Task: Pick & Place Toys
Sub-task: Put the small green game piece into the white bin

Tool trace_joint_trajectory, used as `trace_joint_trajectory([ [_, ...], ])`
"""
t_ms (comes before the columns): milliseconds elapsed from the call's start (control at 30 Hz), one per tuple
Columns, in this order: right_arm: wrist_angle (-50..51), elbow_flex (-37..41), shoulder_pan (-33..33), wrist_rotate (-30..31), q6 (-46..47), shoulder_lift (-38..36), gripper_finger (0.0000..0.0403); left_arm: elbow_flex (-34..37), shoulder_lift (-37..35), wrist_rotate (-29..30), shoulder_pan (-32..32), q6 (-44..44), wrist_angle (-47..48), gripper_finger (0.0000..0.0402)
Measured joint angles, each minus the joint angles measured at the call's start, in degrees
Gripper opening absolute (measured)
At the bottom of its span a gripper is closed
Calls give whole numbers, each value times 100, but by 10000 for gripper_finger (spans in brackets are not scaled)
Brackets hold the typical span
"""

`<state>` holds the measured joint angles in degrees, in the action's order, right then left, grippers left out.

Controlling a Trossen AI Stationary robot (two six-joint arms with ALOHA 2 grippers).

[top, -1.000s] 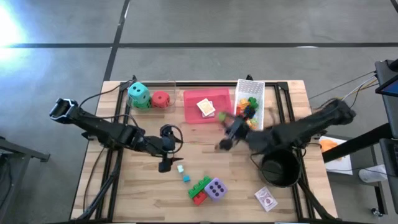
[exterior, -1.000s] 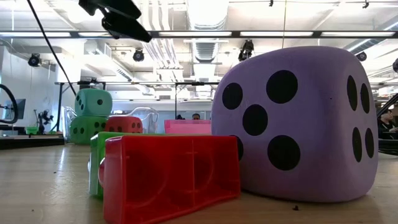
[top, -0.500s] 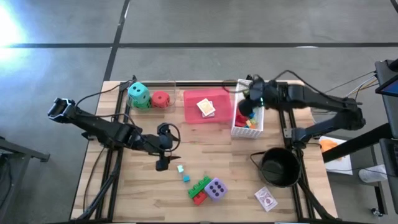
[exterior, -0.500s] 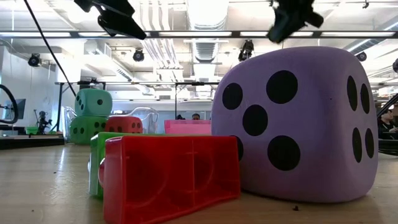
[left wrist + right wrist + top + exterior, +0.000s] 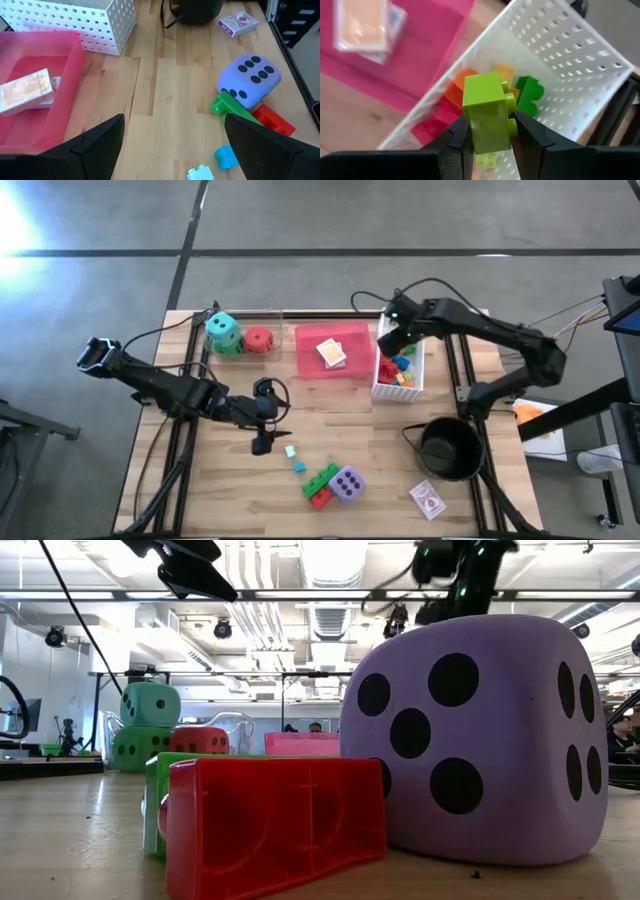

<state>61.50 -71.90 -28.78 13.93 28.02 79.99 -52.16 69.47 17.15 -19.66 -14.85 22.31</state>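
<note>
My right gripper (image 5: 393, 344) hangs over the white mesh basket (image 5: 413, 330), shut on a lime green brick (image 5: 487, 117). Several coloured bricks lie in the basket (image 5: 560, 45) below it. My left gripper (image 5: 262, 442) stands open above the table's middle, touching nothing, close to two teal bricks (image 5: 294, 459). A purple die (image 5: 348, 483) rests on the table near the front edge against a green brick (image 5: 322, 477) and a red brick (image 5: 320, 498). Teal and green dice (image 5: 224, 333) and a red die (image 5: 258, 340) sit at the far left. My right gripper pinches the lime green brick by two opposite sides (image 5: 470, 127) between its two fingers (image 5: 456, 140). The fingers come from above, pointing steeply down. The brick's studs face sideways, and it is lifted clear above the bricks in the basket.
A pink tray (image 5: 312, 362) with a card pack (image 5: 332, 354) stands left of the basket. A black round pot (image 5: 450, 450) sits at the right, and another card pack (image 5: 428, 500) lies near the front right corner. Bare wood lies between the tray and the purple die.
My right gripper, shut on the lime brick, has swung from the table's middle toward the far edge. It now stands over the white basket, tipped from nearly level to pointing steeply down.
</note>
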Motion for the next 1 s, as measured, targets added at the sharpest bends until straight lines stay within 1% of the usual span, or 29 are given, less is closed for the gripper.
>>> trace_joint_trajectory([
  [133, 2, 2, -290, -87, -398, 541, 95, 0, 2, 1, 0, 0, -3, 347],
  [233, 2, 9, -519, -387, -599, 885, 95, 2, 4, 0, 0, -4, -4, 347],
  [333, 38, 13, -617, -669, -881, 1183, 95, 4, 4, 0, 0, -1, -5, 347],
  [467, 174, 24, -616, -694, -1098, 1473, 95, 7, 4, 0, 2, -2, 8, 347],
  [733, 157, 180, -614, -694, -1444, 1661, 95, 11, 4, 0, 2, 24, 26, 347],
  [867, 89, 332, -616, -801, -1807, 1642, 95, 11, 4, 0, 2, 22, 26, 347],
  [1000, 53, 461, -610, -884, -2404, 1599, 95, 11, 4, 0, 2, 24, 28, 347],
])
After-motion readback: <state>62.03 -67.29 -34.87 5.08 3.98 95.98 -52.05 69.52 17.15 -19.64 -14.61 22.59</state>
